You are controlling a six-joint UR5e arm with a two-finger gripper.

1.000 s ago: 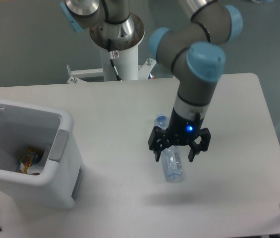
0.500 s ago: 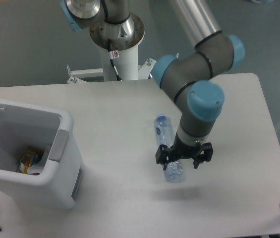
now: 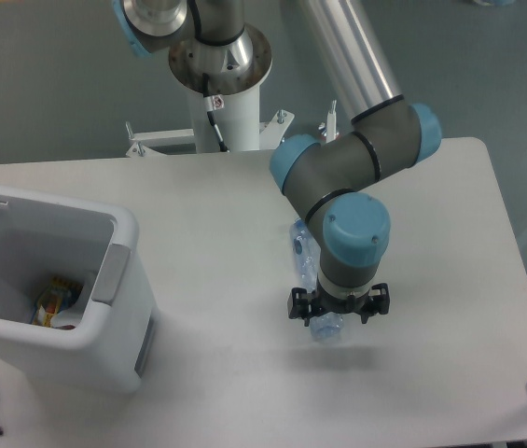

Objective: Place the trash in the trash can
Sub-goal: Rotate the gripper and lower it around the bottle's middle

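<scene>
Gripper (image 3: 339, 307) sits low over the crushed bottle (image 3: 322, 324) lying on the bench (image 3: 226, 224), jaws spread astride its lower end; its long axis runs away toward the arm's base, trash can (image 3: 104, 327) well left.

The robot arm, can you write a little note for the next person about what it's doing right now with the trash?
Gripper: low over the crushed clear bottle, fingers on either side of it; it is still open and has not closed yet.
Bottle: lying on the table, right of the trash can, mostly hidden under the arm.
Trash can: lid open; a colourful packet and something white lie inside.
Done: arm is at the bottle.
Left: grip the bottle, lift it, carry it left, drop it in the can.
</scene>
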